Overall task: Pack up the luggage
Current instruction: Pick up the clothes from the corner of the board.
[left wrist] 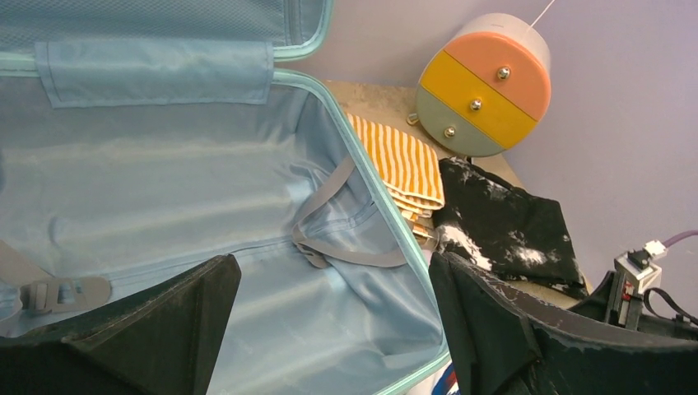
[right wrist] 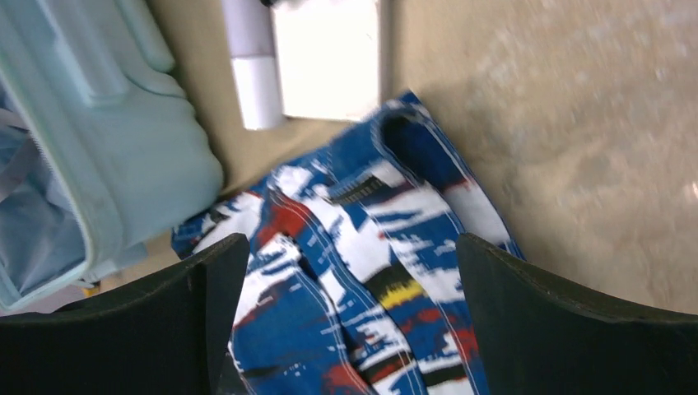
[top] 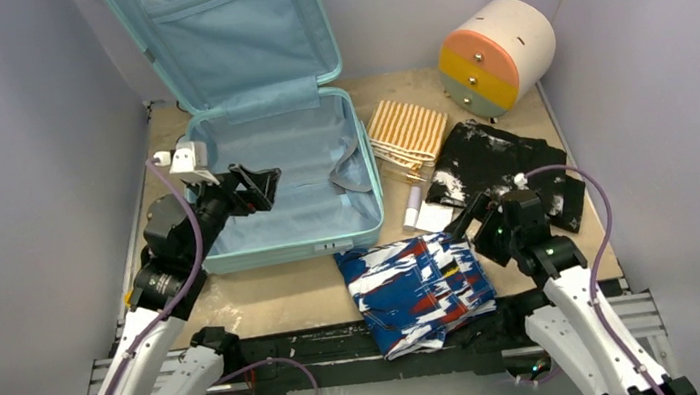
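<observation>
We see the left pincer (left wrist: 333,263) spread wide with nothing between its fingers, hanging over the near left part of the suitcase (top: 312,207). The suitcase lies open on the tabletop (top: 278,297), with its base directly below and ahead of this pincer and its lid (top: 225,31) standing up at the far side. Inside the base we find only pale lining and loose grey straps (left wrist: 329,247). Off to the right of the left pincer, outside the suitcase wall, lie a folded orange-striped cloth (left wrist: 403,164) and a black garment (left wrist: 510,230) flecked with white. Beyond them is a round drawer unit (left wrist: 486,90).

The right pincer (right wrist: 352,247) is also spread wide and holds nothing. Right below it we see a folded blue, white and red patterned cloth (right wrist: 362,271). The cloth lies on the tabletop just beside the suitcase's near right corner, which sits to this pincer's left. Just ahead of the right pincer lie a white tube (right wrist: 251,74) and a flat white card (right wrist: 329,58), side by side.
</observation>
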Controlling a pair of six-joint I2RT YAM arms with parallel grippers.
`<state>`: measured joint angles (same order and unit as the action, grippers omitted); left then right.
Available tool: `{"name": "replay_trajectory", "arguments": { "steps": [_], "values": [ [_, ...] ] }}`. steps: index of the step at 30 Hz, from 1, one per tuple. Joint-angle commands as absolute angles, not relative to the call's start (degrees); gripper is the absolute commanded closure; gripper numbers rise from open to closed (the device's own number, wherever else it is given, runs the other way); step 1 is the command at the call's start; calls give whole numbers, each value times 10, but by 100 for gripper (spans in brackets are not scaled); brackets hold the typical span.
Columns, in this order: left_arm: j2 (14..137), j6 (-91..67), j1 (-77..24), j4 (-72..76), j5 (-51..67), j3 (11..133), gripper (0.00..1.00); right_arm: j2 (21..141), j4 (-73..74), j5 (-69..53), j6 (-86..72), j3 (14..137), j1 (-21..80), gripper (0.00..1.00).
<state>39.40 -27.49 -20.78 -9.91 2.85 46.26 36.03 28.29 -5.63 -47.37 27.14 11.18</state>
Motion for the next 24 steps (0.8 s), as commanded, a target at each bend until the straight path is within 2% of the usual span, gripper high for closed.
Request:
{"name": "replay_trajectory", "arguments": {
  "steps": [1, 11, 16, 24],
  "values": [
    [410, -287, -211, -89, 40, 467, 8, 328, 425, -45, -546, 253, 110, 1],
    [445, -290, -211, -111, 31, 481, 8, 327, 434, 20, -581, 222, 111, 1],
    [438, -299, -212, -119, 29, 479, 9, 279, 413, 3, -577, 219, 111, 1],
    [371, -425, -212, -279, 115, 430, 9, 280, 440, 3, -501, 331, 111, 1]
  ]
}}
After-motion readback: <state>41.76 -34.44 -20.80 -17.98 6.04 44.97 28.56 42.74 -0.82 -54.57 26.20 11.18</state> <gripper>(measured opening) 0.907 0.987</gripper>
